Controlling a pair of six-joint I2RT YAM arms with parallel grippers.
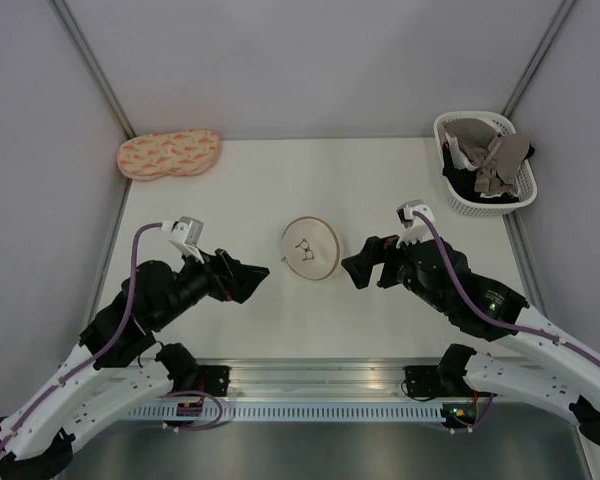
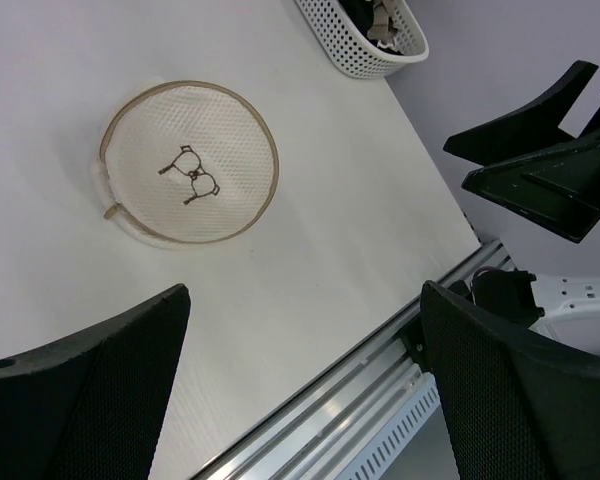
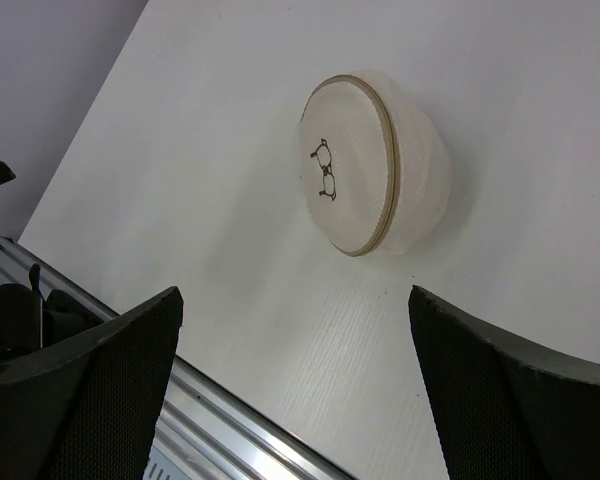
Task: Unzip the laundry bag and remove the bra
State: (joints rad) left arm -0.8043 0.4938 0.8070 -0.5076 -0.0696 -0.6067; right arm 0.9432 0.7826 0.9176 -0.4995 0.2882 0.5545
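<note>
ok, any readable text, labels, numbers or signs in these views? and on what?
No readable words or numbers in any view.
Only sign: a small dark bra drawing on the face of the laundry bag.
Pink-orange pouch: a printed pattern, no lettering visible.

Quick headcount: one round laundry bag (image 1: 311, 248), sitting between the two sets of jaws. One pink-orange patterned pouch (image 1: 168, 154), well beyond the left jaws. One white basket (image 1: 458, 196), well beyond the right jaws, with a heap of clothes (image 1: 495, 160) in it (beige and black bits all tangled, so I can't give a number). Two arms, so two grippers: left gripper (image 1: 258, 272) and right gripper (image 1: 348, 268), two fingers each. One table (image 1: 240, 190) under it all.
</note>
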